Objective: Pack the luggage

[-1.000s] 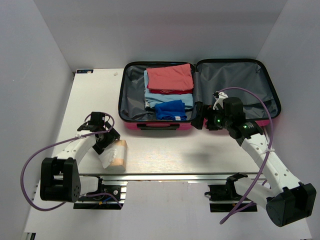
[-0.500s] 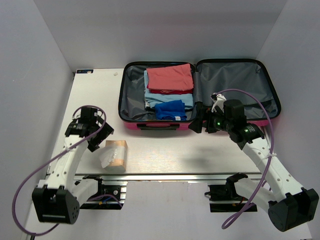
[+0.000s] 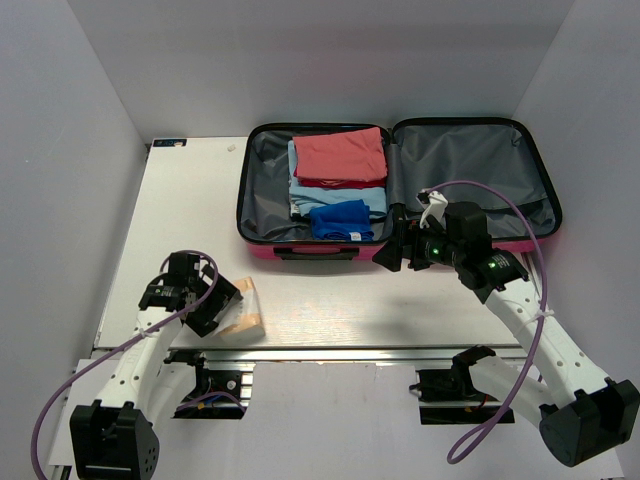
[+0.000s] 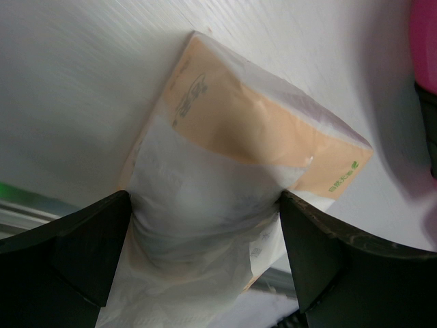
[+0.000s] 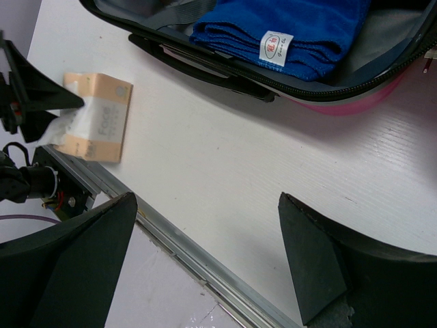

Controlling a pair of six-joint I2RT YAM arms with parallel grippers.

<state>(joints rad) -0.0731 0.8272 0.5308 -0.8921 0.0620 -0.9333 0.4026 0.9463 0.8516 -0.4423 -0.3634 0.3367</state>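
Pale grey walls (image 3: 300, 60) close in a white table (image 3: 330, 300); an aluminium rail (image 3: 350, 350) runs along its near edge, low in the top view. The luggage (image 3: 470, 160) lies open and flat in the upper middle of that view, both halves showing grey lining, with its pink shell visible along the lower side. The left half holds folded clothes: a coral garment (image 3: 342, 155) uppermost in the frame, a light blue one (image 3: 335, 193) below it, and a blue towel (image 3: 343, 218) lowest, nearest the pink wall. The right wrist view shows a small white label (image 5: 276, 48) on the towel. The right half of the case holds nothing that can be seen.

In the lower left of the top view a peach tissue pack (image 3: 245, 312) in clear wrap lies on the table just above the rail, well apart from the case. The left gripper (image 3: 218, 308) is at its left end; in the left wrist view the jaws stand wide apart with the wrapped end of the pack between them, and the loose film reaches both fingers (image 4: 89, 253); whether they press on it cannot be told.

The right gripper (image 3: 392, 245) sits at centre right, just beside the lower edge of the case where the two halves meet; its jaws are spread wide with only bare table between them, and it holds nothing.
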